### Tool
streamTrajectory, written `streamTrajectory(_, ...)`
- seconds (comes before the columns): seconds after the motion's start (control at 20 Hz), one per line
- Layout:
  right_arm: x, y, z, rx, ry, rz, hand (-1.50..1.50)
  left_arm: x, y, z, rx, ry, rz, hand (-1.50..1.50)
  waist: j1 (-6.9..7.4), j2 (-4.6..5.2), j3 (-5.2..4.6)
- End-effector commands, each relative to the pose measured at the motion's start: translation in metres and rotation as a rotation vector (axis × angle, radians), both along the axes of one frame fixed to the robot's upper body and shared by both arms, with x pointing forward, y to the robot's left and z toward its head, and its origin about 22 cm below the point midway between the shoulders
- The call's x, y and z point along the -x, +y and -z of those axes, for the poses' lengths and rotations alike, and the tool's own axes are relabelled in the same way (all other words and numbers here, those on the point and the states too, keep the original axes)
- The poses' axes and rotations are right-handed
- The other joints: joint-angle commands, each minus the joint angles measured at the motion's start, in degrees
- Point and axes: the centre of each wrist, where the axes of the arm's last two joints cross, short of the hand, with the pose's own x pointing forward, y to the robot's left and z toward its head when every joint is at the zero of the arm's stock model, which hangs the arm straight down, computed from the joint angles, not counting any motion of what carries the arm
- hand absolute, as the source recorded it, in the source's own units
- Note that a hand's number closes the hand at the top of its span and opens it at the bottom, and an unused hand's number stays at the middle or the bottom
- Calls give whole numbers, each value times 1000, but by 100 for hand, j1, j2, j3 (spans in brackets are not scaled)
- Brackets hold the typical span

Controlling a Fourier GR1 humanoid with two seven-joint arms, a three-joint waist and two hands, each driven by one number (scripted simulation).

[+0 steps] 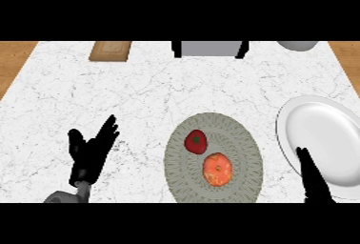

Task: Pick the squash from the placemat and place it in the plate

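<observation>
The right hand (pixel 311 176) is seen low at the right edge, with its fingers straight and open, and nothing is held in it. It lies over the near rim of the white plate (pixel 320 138). The left hand (pixel 90 147) is resting open at the lower left, fingers up, well apart from the food. The squash (pixel 218 169), orange and round, is found on the round grey placemat (pixel 243 143), on the near half of it. A smaller red fruit with a green stem (pixel 196 141) is placed just beside it, farther from the robot. A mix-up could be made here, because the two are close together and the red fruit might be bumped or picked by mistake. The squash might also be rolled off, since it looks round and smooth. Its long side seems to run from near to far, but only a little. Which way it points cannot be told.
</observation>
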Motion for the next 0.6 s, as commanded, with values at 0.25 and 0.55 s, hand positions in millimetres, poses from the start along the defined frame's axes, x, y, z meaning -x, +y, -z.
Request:
streamTrajectory(0.25, -32, 78, 13, 40, 169, 11, -150, 12, -2, 8, 7, 0, -11, 0, -69, -28, 18)
streamTrajectory(0.55, -53, 95, 25, -15, 198, -12, -150, 17, 9, 0, 3, 17, 4, 0, -56, -27, 21)
